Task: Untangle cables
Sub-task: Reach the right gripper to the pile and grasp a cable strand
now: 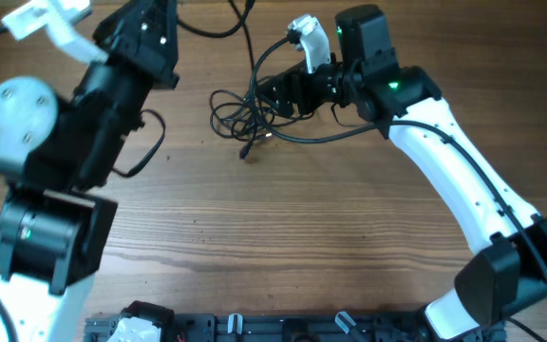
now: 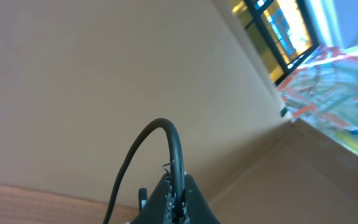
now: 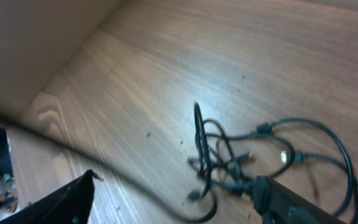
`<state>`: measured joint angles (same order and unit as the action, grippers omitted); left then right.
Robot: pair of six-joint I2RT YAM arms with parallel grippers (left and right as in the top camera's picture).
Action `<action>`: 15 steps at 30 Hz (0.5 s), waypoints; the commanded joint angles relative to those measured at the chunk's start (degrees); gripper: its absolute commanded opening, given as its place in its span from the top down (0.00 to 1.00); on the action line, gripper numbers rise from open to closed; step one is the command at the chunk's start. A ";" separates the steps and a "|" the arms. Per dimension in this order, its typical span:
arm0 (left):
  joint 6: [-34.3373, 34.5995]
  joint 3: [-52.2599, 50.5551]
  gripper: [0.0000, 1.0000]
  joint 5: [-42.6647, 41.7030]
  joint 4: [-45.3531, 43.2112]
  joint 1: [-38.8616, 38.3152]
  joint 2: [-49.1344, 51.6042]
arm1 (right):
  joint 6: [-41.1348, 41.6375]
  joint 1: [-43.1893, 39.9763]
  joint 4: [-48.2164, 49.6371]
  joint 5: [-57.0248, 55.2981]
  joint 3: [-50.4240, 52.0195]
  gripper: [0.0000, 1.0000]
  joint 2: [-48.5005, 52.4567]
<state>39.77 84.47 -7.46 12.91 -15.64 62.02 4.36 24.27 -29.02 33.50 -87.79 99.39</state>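
The cables point(image 1: 240, 109) lie as a tangle of thin black loops with small plugs on the wooden table, at the back centre. One black cable point(image 2: 174, 146) arches up out of my left gripper point(image 2: 178, 202), which is shut on it. In the overhead view this gripper point(image 1: 171, 28) is at the back left, and the cable runs right from it toward the tangle. My right gripper point(image 1: 269, 95) stands open just right of the tangle. In the right wrist view its fingers point(image 3: 73, 199) are wide apart, with the cables point(image 3: 241, 162) lying ahead of and between them.
A beige wall point(image 3: 36, 43) bounds the table's back edge. A black wire loop point(image 1: 150, 142) lies beside the left arm. A black rack point(image 1: 254, 328) runs along the front edge. Bare wood point(image 1: 283, 218) fills the middle.
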 commanded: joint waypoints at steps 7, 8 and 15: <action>0.17 0.79 0.96 2.08 1.92 0.17 -3.85 | 0.44 0.31 3.26 7.26 -0.70 0.28 2.54; 0.13 0.79 0.96 5.11 2.27 0.17 -3.78 | -0.39 0.31 3.28 9.14 -0.70 0.25 2.54; 0.20 0.79 0.96 14.64 7.10 0.17 -1.03 | -2.86 0.31 2.95 11.65 -0.70 0.19 2.54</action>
<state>39.79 84.51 3.57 19.99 -15.64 59.46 2.83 24.29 -26.06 42.89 -87.79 100.75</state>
